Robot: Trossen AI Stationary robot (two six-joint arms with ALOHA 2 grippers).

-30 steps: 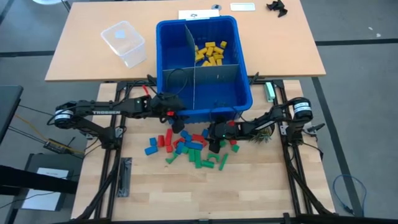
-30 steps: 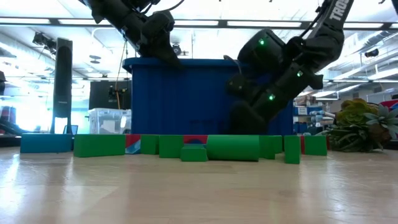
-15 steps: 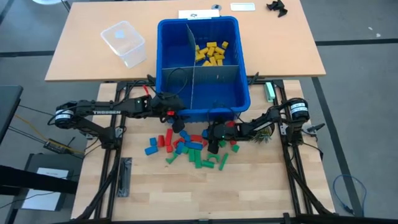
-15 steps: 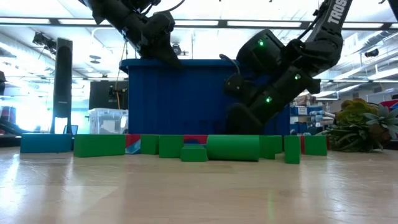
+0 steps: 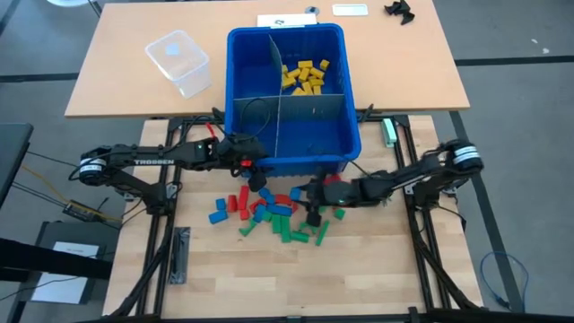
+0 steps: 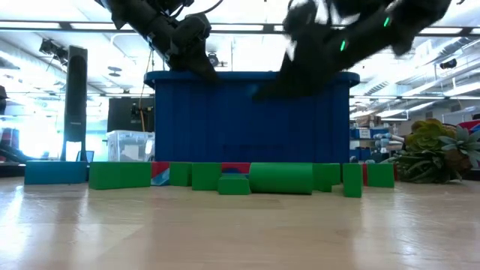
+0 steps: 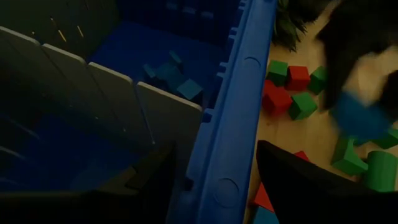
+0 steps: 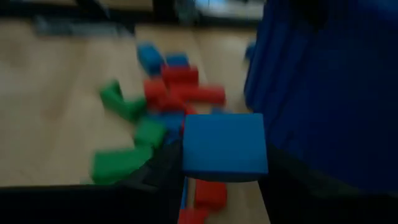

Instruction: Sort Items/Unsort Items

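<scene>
My right claw (image 8: 221, 180) is gripping a blue block (image 8: 224, 146) above the scattered blocks (image 5: 269, 213) on the bench (image 5: 359, 278); my left claw (image 7: 214, 180) is hanging spread over the bin (image 5: 291, 157) rim.

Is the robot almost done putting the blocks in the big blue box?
Not yet. The yellow blocks are already together in one section of the blue bin, and a few blue ones lie in another. The right gripper is shut on a blue block. The left gripper is open at the bin's rim. Red, green and blue blocks wait on the table.
</scene>
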